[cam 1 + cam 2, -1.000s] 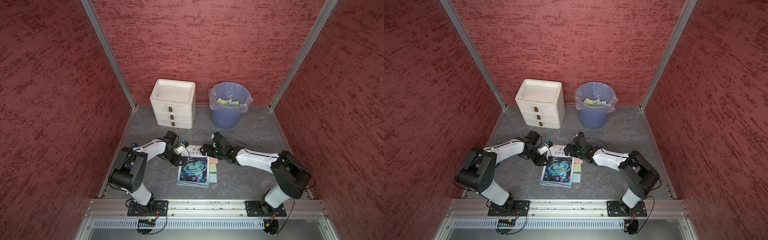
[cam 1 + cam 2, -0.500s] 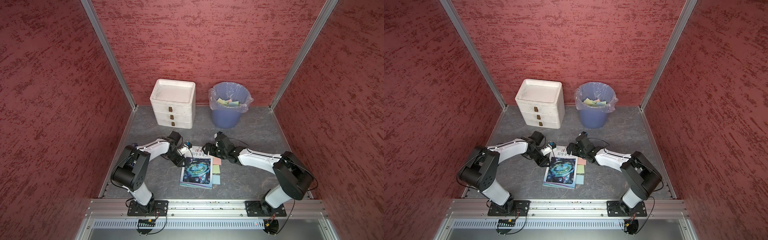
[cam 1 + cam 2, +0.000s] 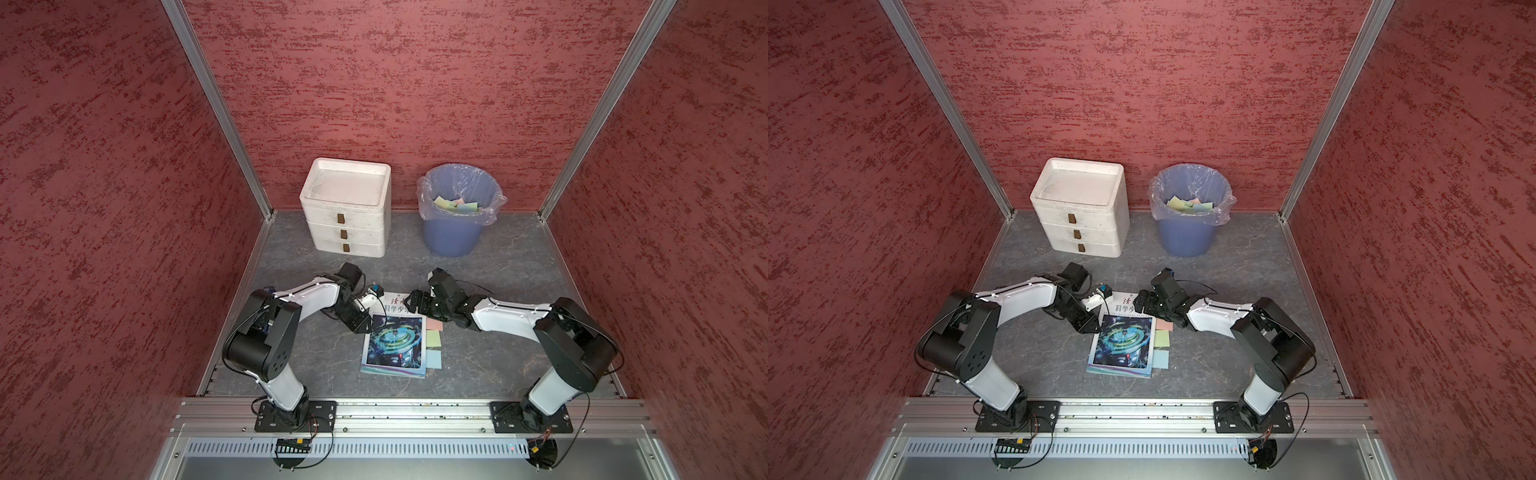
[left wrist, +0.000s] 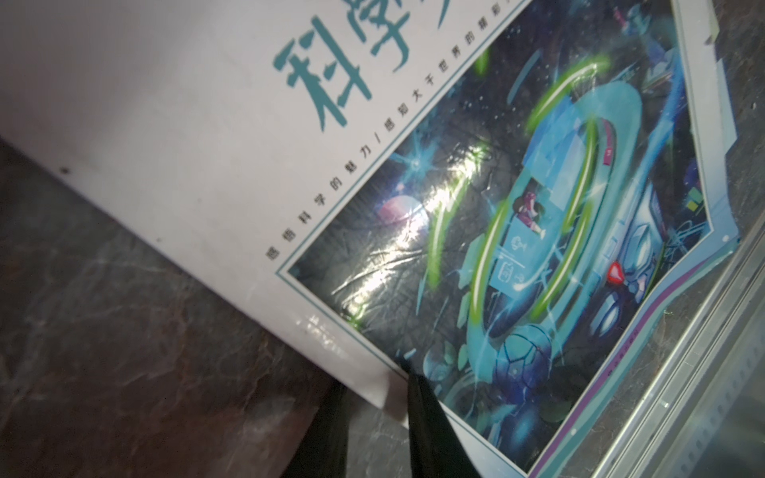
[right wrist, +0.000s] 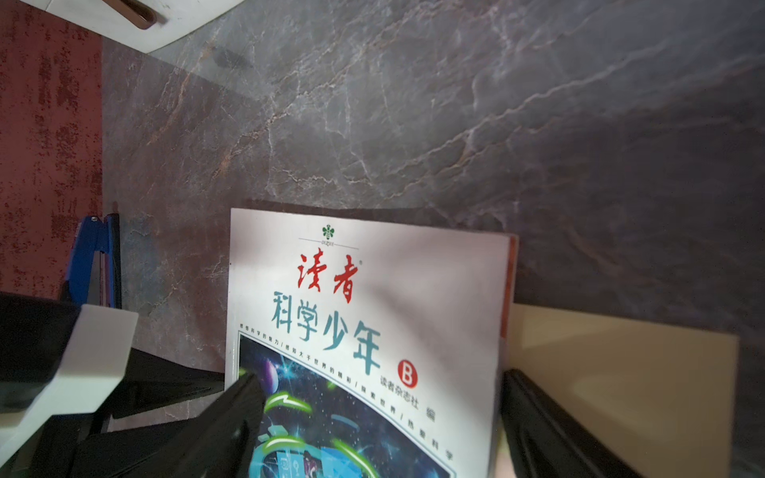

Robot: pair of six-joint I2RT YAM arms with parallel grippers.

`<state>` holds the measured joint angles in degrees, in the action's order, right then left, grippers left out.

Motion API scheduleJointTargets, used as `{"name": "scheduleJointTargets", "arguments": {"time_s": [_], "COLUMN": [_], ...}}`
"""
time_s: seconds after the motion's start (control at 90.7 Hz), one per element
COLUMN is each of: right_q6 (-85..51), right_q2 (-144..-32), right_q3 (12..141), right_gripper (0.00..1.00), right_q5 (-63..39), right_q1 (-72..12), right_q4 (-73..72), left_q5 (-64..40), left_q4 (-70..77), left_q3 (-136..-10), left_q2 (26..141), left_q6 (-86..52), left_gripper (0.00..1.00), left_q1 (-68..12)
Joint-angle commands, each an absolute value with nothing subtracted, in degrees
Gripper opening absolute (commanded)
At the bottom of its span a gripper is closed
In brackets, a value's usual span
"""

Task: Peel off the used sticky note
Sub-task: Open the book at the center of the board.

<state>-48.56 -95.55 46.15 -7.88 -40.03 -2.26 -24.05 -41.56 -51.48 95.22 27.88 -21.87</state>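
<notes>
A magazine (image 3: 395, 345) with a space picture on its cover lies flat on the grey floor. Three sticky notes poke out of its right edge: pink (image 3: 434, 324), green (image 3: 433, 338) and blue (image 3: 433, 359). My left gripper (image 4: 372, 378) sits low at the magazine's left edge (image 3: 365, 328). Its fingers stand a narrow gap apart and straddle that edge, one tip on the cover, one on the floor. My right gripper (image 5: 378, 380) hovers wide open over the magazine's top (image 3: 415, 305), with one finger above the cover and one above the pale pink note (image 5: 621, 372).
A white three-drawer unit (image 3: 347, 208) stands at the back. Beside it is a blue bin (image 3: 457, 237) with a plastic liner and several discarded notes. Red walls close in three sides. A metal rail (image 3: 395, 409) runs along the front.
The magazine has slid a little to the right. My left gripper followed its edge and narrowed its fingers. The right gripper shifted slightly right and stayed wide open.
</notes>
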Motion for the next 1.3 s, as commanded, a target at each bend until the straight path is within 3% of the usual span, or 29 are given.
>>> {"name": "scheduleJointTargets", "arguments": {"time_s": [0.0, 0.639, 0.793, 1.047, 1.289], "right_q6": [-49.88, -49.15, -50.97, -51.17, -49.78], "right_q2": [-95.79, -89.73, -91.15, -89.65, -89.58], "right_q3": [45.34, 47.14, 46.11, 47.6, 51.9], "right_gripper": [0.92, 0.9, 0.9, 0.92, 0.93], "right_q5": [-11.16, -8.57, -10.81, -10.96, -8.07], "right_q1": [-40.19, -45.86, -47.9, -51.98, -55.38], "right_q4": [-6.15, -1.87, -5.97, -6.59, -3.06], "left_q5": [-24.14, -24.01, -26.12, -29.65, -35.78], "left_q4": [-41.89, -41.22, -41.51, -42.44, -44.18], "left_q3": [-51.8, -51.5, -51.58, -51.95, -53.66], "left_q2": [95.71, 95.36, 94.94, 94.43, 94.79], "left_q6": [28.13, 28.48, 28.48, 28.44, 28.15], "left_gripper": [0.27, 0.26, 0.2, 0.0, 0.0], "left_q1": [-22.59, -22.37, -21.14, -18.59, -13.69]}}
